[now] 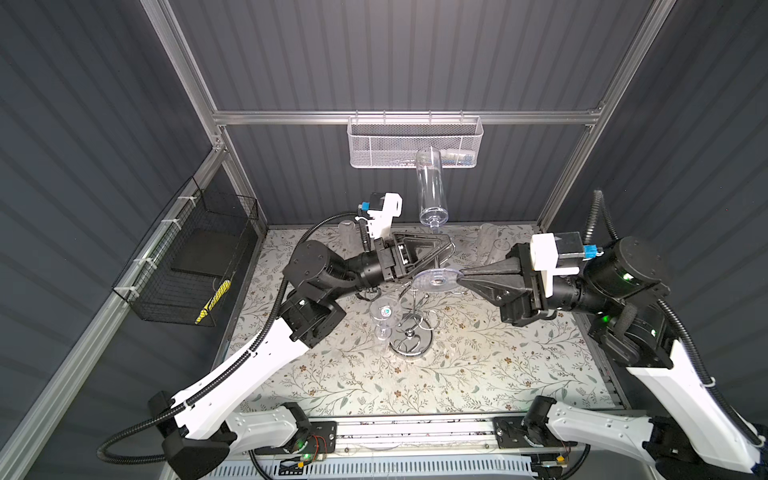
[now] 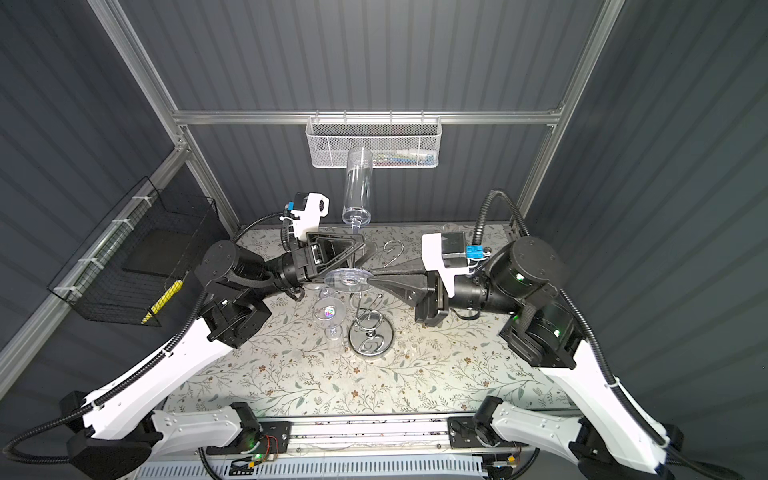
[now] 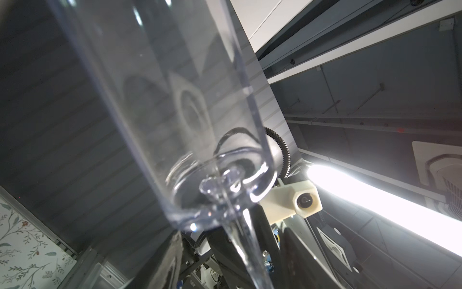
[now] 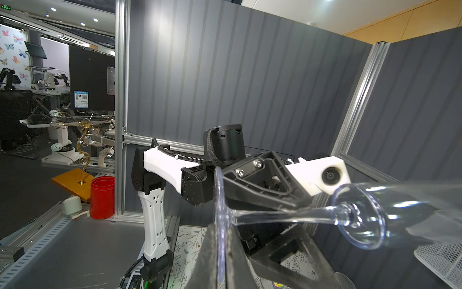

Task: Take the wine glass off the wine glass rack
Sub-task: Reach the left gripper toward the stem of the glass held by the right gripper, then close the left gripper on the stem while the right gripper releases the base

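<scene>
A clear wine glass (image 1: 431, 187) (image 2: 357, 187) is held in the air on its side, above the chrome wine glass rack (image 1: 411, 343) (image 2: 371, 338), bowl toward the back wall. My right gripper (image 1: 460, 277) (image 2: 371, 282) (image 4: 221, 240) is shut on the rim of its round foot (image 4: 220, 200). My left gripper (image 1: 440, 251) (image 2: 358, 253) (image 3: 232, 270) is open, one finger on each side of the stem (image 3: 240, 240) with gaps showing. The bowl (image 3: 162, 100) fills much of the upper left of the left wrist view. A second glass (image 1: 384, 316) (image 2: 329, 311) hangs upside down on the rack's left side.
Two more clear glasses (image 1: 347, 232) (image 1: 488, 241) stand at the back of the flowered table (image 1: 374, 386). A white mesh basket (image 1: 415, 141) hangs on the back rail just behind the held bowl. A black wire basket (image 1: 187, 266) hangs on the left wall.
</scene>
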### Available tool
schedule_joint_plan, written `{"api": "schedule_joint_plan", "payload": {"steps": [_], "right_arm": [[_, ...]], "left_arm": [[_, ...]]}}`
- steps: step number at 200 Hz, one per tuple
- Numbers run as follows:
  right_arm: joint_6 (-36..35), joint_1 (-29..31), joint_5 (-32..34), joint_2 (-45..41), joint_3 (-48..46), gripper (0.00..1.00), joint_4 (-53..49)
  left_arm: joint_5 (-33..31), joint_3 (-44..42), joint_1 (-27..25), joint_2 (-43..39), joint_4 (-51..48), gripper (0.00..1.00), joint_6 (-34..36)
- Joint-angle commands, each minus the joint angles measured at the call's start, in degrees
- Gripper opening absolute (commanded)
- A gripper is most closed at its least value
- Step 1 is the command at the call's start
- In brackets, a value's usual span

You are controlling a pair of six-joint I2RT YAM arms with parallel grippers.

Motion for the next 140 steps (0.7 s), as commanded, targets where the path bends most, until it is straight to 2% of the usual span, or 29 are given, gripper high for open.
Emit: {"api": "schedule_joint_plan", "payload": {"steps": [1,48,97,115,136,140], "right_arm": [[-3.4,-0.3,-0.5,-0.3,1.6,0.0,0.7],[-5.5,-0.6,0.2,-0.4,1.5,0.0,-0.5],[-6.8,-1.0,0.5,-0.5,2.0,0.0,-2.5],[-7.1,-1.0,0.6,-0.6,2.1,0.0,-3.0],[-7.4,-1.1,1.3,-0.8,1.8,0.0,-3.4],[-7.4,-1.1,1.8,-0.9,1.8,0.14,-3.5]], "left_arm": [[2.2,1.8,0.0,-0.4,3.5,0.55,-1.2],[1.6,1.3,0.0,-1.0,3.6,0.29,-1.0],[1.1,0.4,0.0,-1.1,4.5,0.11,-2.0],[0.9,0.4,0.0,-1.1,4.6,0.0,-2.0],[0.1,0.0,0.0,-1.5,4.2,0.0,-1.8],[-0.1,-0.1,0.0,-1.6,4.1,0.0,-1.8]]}}
